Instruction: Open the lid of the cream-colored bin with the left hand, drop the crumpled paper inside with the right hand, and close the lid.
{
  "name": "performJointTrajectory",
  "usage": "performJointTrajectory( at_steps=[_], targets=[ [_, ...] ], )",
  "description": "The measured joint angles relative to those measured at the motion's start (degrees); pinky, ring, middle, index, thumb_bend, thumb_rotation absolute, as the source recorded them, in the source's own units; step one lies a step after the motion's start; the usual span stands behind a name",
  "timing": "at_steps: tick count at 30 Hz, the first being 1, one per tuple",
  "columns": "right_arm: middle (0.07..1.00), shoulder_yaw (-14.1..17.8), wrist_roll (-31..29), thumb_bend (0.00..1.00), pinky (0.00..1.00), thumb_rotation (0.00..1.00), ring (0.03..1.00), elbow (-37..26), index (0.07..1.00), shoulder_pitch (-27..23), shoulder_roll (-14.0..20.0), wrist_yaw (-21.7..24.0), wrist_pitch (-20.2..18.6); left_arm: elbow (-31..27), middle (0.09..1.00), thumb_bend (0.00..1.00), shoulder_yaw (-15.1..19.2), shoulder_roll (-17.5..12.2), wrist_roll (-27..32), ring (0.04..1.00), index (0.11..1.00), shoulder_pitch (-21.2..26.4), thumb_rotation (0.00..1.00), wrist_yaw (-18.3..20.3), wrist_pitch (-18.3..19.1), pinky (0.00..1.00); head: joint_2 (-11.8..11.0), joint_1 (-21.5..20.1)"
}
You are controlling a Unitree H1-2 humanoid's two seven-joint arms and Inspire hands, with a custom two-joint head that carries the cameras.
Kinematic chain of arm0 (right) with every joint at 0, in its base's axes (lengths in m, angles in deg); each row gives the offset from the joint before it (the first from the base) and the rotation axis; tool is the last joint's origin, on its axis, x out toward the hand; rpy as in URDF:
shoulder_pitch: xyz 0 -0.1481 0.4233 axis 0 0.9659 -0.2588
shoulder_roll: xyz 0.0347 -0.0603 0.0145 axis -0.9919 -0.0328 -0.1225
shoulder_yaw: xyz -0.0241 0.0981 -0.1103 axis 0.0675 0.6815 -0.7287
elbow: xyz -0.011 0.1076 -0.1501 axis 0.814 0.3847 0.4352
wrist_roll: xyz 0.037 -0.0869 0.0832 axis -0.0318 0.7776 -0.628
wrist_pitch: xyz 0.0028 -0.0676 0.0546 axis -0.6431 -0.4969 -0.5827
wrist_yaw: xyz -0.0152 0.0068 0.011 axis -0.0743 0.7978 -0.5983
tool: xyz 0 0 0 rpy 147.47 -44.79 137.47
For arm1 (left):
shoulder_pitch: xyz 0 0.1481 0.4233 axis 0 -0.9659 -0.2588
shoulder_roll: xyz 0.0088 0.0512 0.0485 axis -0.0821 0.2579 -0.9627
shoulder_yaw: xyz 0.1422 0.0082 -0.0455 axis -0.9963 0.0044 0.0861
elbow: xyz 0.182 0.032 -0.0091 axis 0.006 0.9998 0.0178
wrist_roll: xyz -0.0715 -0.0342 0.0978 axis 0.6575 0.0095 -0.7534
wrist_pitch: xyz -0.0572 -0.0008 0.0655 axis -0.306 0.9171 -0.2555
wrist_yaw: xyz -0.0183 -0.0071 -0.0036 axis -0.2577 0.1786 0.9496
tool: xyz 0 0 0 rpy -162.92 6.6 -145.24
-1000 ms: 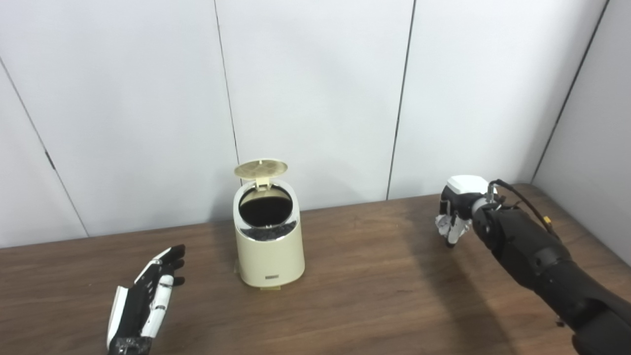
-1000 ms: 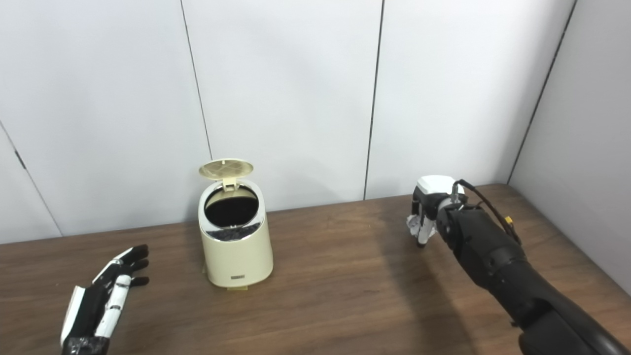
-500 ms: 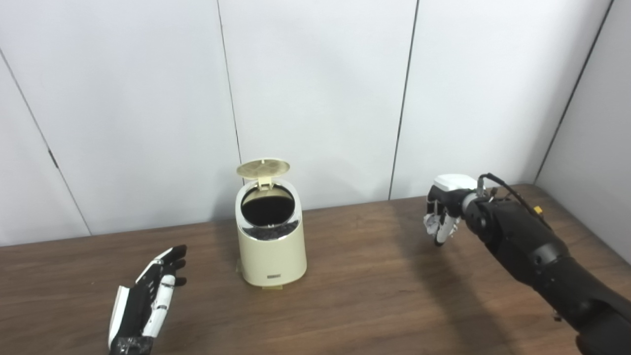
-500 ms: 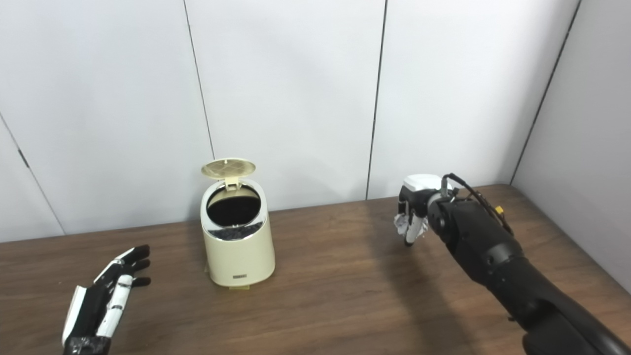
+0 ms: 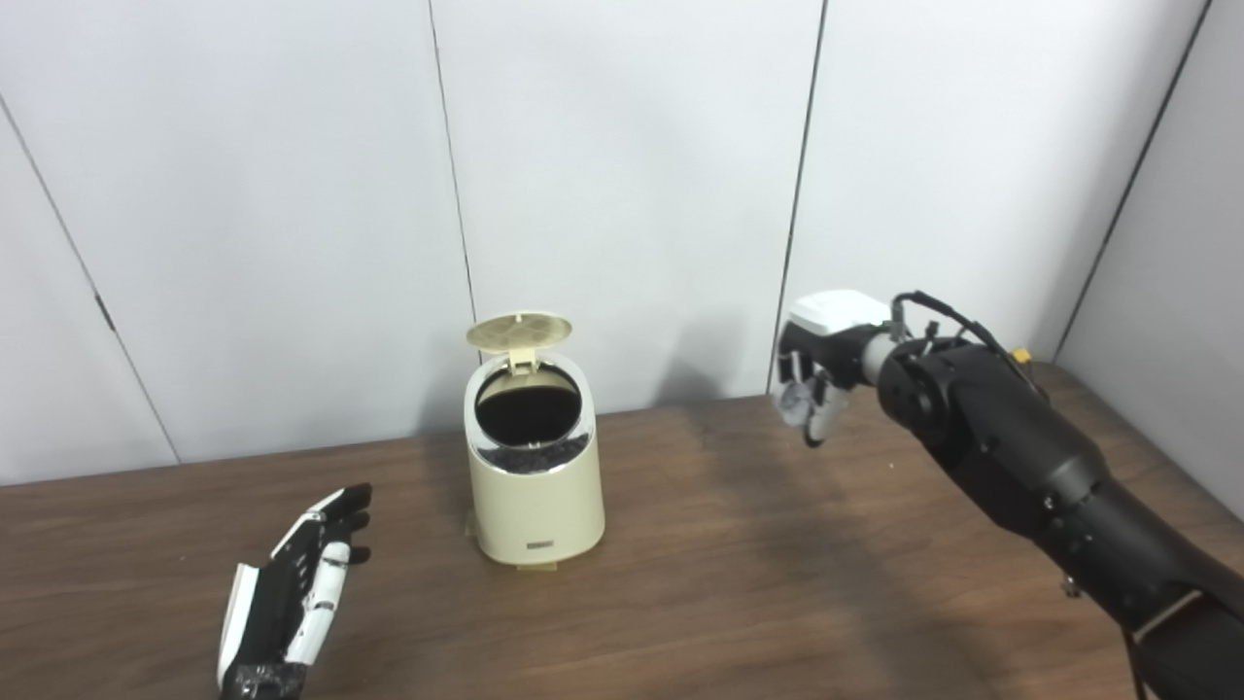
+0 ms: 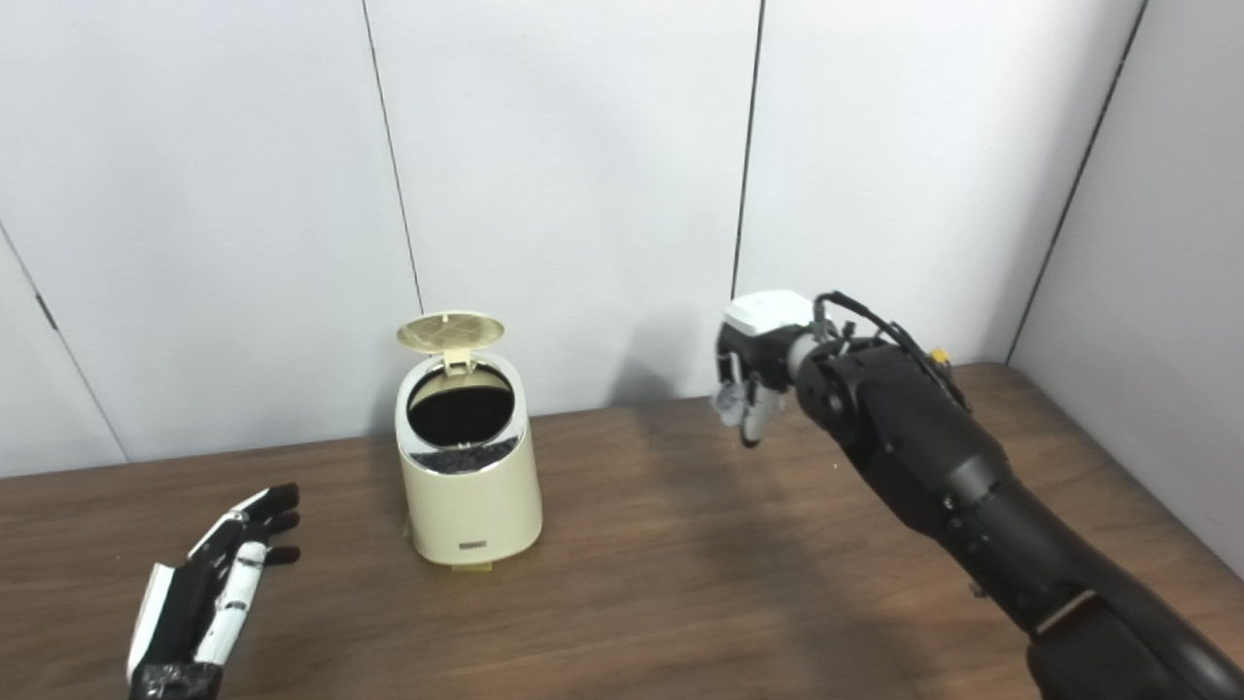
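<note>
The cream-colored bin point(image 5: 533, 486) stands on the brown table at centre left, its round lid point(image 5: 517, 332) tipped up at the back and the dark opening showing. My right hand point(image 5: 812, 384) hangs in the air well to the right of the bin and above the table, shut on the crumpled paper point(image 5: 792, 402), a pale wad showing between the fingers. My left hand point(image 5: 292, 593) rests low at the front left, open with fingers stretched out, apart from the bin.
The wooden table point(image 5: 739, 583) runs to white wall panels point(image 5: 622, 194) just behind the bin. A grey side wall point(image 5: 1166, 292) closes the right end. My right forearm point(image 5: 1050, 486) crosses the right part of the table.
My right hand has risen off the table and swung left toward the bin with the paper in it. Left hand, bin and open lid stay where they were.
</note>
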Motion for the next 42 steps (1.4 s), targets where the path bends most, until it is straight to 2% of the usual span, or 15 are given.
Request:
performJointTrajectory(
  at_steps=[6,9,13,16,19,21,22,23,28,31,35,37,38,40,42],
  targets=[
    [0.406,0.56,-0.23,0.53,0.22,0.0,0.285,-5.5,0.482,0.04,-0.29,2.71,0.7,0.01,0.836,0.22,-0.07,0.17,-0.01,0.818,0.833,0.0,0.8,-0.02,0.0,0.72,0.0,0.35],
    [0.461,0.77,-0.1,0.53,0.27,0.0,0.354,-9.44,0.478,0.02,-0.62,5.21,0.63,0.01,0.829,0.21,-0.08,0.2,-0.04,0.813,0.825,0.0,0.76,-0.17,-0.01,0.71,0.09,0.79],
    [0.465,0.94,0.17,0.53,0.17,0.0,0.23,-14.15,0.481,-0.11,-2.5,8.66,-0.19,0.02,0.832,0.2,-0.09,0.48,0.2,0.816,0.827,0.01,0.73,-0.18,0.0,0.71,0.18,1.05],
    [0.469,1.07,0.77,0.53,0.17,0.0,0.231,-17.39,0.48,-0.35,-3.97,10.83,-0.87,0.02,0.831,0.21,-0.08,0.83,0.46,0.816,0.827,0.01,0.73,-0.18,0.08,0.72,0.26,1.23],
    [0.405,1.11,1.77,0.53,0.42,0.0,0.33,-19.52,0.489,-1.09,-5.19,12.53,-1.5,0.02,0.832,0.2,-0.08,0.87,0.42,0.817,0.828,0.01,0.75,-0.18,0.08,0.72,0.35,1.49],
    [0.464,1.32,2.17,0.53,0.73,0.0,0.467,-20.34,0.48,-1.82,-5.77,13.35,-1.43,0.02,0.832,0.21,-0.08,0.87,0.34,0.816,0.827,0.02,0.76,-0.2,0.08,0.72,0.53,2.11],
    [0.468,1.35,2.32,0.53,0.75,0.0,0.475,-21.14,0.48,-1.97,-5.85,13.56,-1.33,0.02,0.832,0.21,-0.1,0.91,0.29,0.816,0.827,0.02,0.76,-0.2,0.09,0.72,0.53,2.11],
    [0.468,1.43,2.32,0.53,0.58,0.0,0.452,-21.69,0.479,-2.12,-5.91,13.73,-1.19,0.02,0.834,0.21,-0.11,0.96,0.29,0.818,0.83,0.02,0.76,-0.21,0.09,0.72,0.61,2.54],
    [0.434,1.28,2.27,0.53,0.26,0.0,0.344,-22.97,0.48,-3.24,-6.38,16.52,-0.15,0.24,0.833,0.21,-0.23,1.35,0.46,0.816,0.827,0.03,0.76,-0.2,0.05,0.72,0.7,3.95],
    [0.408,1.2,2.37,0.53,0.25,0.0,0.306,-23.32,0.483,-4.27,-7.28,17.72,0.25,0.31,0.831,0.22,-0.35,1.79,0.37,0.815,0.828,0.04,0.78,-0.23,0.05,0.73,0.79,5.36],
    [0.397,1.0,2.52,0.53,0.66,0.0,0.353,-23.87,0.491,-4.99,-8.67,17.68,1.89,0.29,0.831,0.21,-0.87,2.07,-0.07,0.813,0.834,0.03,0.81,-0.24,0.05,0.72,0.79,7.2],
    [0.395,1.07,2.69,0.53,0.65,0.0,0.348,-23.87,0.491,-5.1,-9.35,17.4,2.77,0.28,0.815,0.21,-1.0,2.04,-1.43,0.788,0.828,0.03,0.83,-0.62,0.05,0.7,0.7,7.65],
    [0.393,1.08,2.92,0.53,0.59,0.0,0.338,-23.87,0.491,-5.12,-9.7,17.13,3.28,0.28,0.809,0.21,-1.12,2.01,-2.16,0.78,0.826,0.03,0.82,-1.01,0.05,0.69,0.62,7.99],
    [0.453,1.06,3.32,0.53,0.23,0.0,0.227,-23.87,0.48,-5.13,-10.37,16.64,3.61,0.28,0.802,0.2,-1.38,2.03,-3.21,0.77,0.824,0.03,0.77,-1.71,0.03,0.67,0.44,8.7],
    [0.465,1.2,4.79,0.53,0.16,0.0,0.206,-23.84,0.479,-5.13,-11.5,16.13,3.35,0.26,0.807,0.2,-1.67,2.04,-3.98,0.774,0.827,0.02,0.76,-1.84,0.03,0.67,0.44,9.4]
  ],
)
